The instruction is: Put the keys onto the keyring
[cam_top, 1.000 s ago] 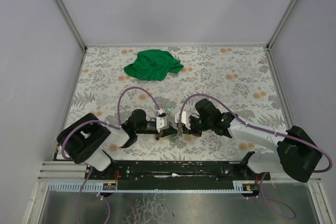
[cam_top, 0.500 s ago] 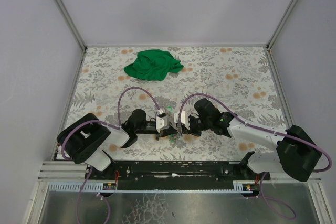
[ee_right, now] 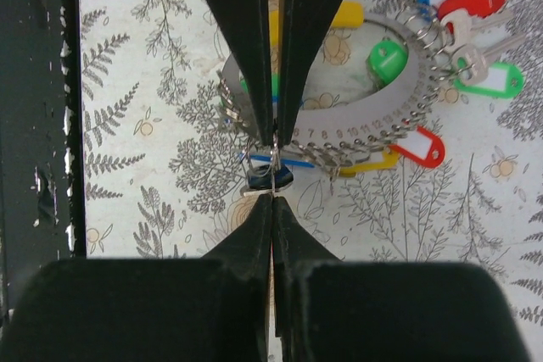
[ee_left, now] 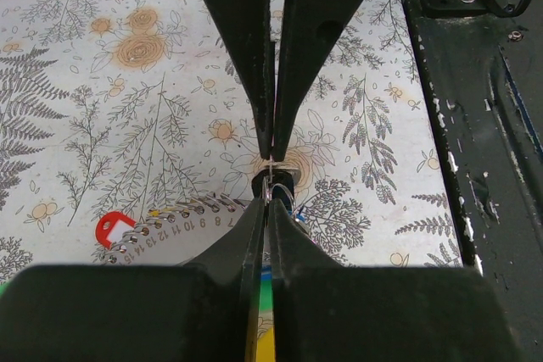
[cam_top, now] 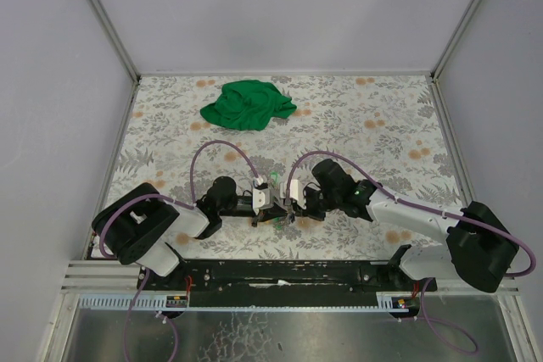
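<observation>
I have left gripper (ee_left: 267,203) and right gripper (ee_right: 271,199) both pinched shut tip-to-tip on the keyring (ee_right: 273,157), blue key (ee_right: 295,162) at the tips; other keys (ee_right: 422,148) beyond look unthreaded, so I reckon we're early.

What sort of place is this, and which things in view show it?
Probably a robotics lab test cell: a white-and-black left robot arm and right robot arm bolted to a black metal rail, plain grey panel walls enclosing a floral-patterned table, and a staged crumpled green cloth.
</observation>
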Motion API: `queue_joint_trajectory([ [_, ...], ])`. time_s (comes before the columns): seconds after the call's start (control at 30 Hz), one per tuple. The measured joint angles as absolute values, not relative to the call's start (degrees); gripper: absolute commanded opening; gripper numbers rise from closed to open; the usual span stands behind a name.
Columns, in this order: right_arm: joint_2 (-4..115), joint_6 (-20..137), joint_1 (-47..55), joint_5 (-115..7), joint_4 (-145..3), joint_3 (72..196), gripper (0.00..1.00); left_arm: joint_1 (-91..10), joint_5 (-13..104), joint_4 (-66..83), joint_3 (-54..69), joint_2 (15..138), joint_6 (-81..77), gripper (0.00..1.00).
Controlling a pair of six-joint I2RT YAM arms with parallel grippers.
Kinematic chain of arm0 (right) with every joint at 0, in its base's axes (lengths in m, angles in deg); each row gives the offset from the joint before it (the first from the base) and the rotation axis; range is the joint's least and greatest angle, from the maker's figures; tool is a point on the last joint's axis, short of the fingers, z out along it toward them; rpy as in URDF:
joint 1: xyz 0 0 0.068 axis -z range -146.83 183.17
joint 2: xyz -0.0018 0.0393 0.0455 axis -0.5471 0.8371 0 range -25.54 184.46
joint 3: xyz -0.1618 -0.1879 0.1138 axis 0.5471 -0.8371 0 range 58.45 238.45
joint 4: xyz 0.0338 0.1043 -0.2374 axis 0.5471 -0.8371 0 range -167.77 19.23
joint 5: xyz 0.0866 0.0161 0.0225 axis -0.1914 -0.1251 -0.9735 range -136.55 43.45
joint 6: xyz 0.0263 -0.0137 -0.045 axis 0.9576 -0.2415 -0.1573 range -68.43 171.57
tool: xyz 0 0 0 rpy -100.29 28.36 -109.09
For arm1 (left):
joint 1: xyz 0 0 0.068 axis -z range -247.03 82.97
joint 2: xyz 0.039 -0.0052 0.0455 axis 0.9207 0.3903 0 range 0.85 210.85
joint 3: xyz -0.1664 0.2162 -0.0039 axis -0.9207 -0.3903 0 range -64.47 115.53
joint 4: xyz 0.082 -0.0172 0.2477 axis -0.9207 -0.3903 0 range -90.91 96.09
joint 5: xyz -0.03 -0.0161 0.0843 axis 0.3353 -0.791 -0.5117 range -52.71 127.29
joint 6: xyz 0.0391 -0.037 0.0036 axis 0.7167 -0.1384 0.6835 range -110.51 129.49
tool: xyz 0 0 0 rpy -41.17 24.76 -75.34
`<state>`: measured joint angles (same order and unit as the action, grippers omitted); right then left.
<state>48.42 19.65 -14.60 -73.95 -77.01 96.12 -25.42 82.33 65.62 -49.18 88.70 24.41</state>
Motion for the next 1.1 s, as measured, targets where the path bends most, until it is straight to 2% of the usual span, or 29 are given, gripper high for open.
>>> queue_joint_trajectory([
  [0.93, 49.20, 20.17, -15.21, -72.77, -79.31, 97.87, 0.00, -25.42, 83.29, 65.47, -49.18, 88.68, 24.63, 0.00],
  [1.1, 49.70, 25.83, -15.32, -67.37, -81.82, 99.71, 0.00, -25.42, 82.13, 65.38, -49.18, 88.68, 24.63, 0.00],
])
